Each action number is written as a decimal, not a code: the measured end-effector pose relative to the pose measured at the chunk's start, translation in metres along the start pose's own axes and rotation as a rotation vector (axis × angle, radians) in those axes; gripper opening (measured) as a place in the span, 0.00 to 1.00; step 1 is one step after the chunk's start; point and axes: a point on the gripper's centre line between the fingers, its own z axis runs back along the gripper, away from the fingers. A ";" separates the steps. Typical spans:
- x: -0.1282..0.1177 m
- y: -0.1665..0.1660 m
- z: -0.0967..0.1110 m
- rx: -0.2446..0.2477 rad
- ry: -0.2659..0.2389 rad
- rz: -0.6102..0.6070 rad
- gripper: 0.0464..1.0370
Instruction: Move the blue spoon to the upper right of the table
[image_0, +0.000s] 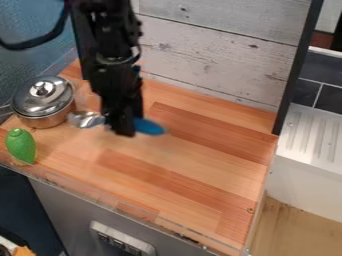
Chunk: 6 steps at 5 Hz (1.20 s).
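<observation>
The black gripper (123, 132) hangs over the left-centre part of the wooden table, shut on the middle of the blue spoon (148, 127). The spoon's rounded blue end sticks out to the right of the fingers, and a shiny silver end points left towards the pot. The fingers hide its middle stretch. How far the spoon is above the wood, I cannot tell.
A silver lidded pot (43, 102) stands at the left of the wooden table (194, 170), with a green toy vegetable (21, 145) in front of it. A whitewashed plank wall (214, 50) borders the back, and a white sink (310, 140) lies beyond the right edge.
</observation>
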 end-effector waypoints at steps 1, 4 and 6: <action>-0.022 -0.014 0.012 -0.033 0.002 -0.028 0.35; -0.078 -0.072 -0.001 -0.037 0.035 -0.041 0.35; -0.099 -0.092 -0.029 -0.026 0.008 -0.052 0.36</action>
